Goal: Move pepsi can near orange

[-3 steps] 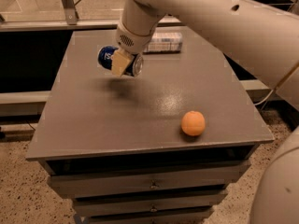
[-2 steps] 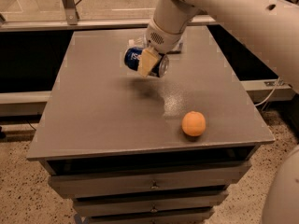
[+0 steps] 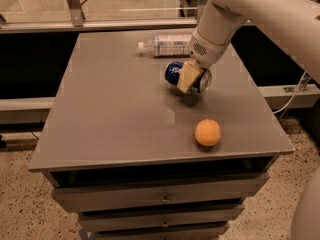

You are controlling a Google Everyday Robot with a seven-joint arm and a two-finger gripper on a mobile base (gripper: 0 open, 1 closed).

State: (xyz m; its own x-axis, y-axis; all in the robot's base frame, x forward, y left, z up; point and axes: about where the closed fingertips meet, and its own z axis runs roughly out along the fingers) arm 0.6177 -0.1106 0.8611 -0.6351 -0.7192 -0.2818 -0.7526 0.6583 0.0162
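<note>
The dark-blue pepsi can (image 3: 176, 73) lies on its side in my gripper (image 3: 190, 78), held just above the grey table top (image 3: 115, 109) right of centre. The gripper is shut on the can, with a tan finger pad (image 3: 187, 77) across its middle. The white arm comes in from the upper right. The orange (image 3: 207, 132) sits on the table near the front right, a short way in front of and slightly right of the can. Can and orange are apart.
A clear plastic bottle (image 3: 167, 45) with a white label lies on its side at the back of the table, behind the gripper. The table has drawers (image 3: 160, 199) below its front edge. A speckled floor surrounds it.
My gripper has carried the pepsi can from the table's back left to right of centre, closer to the orange. The bottle behind is now uncovered. The orange has not moved.
</note>
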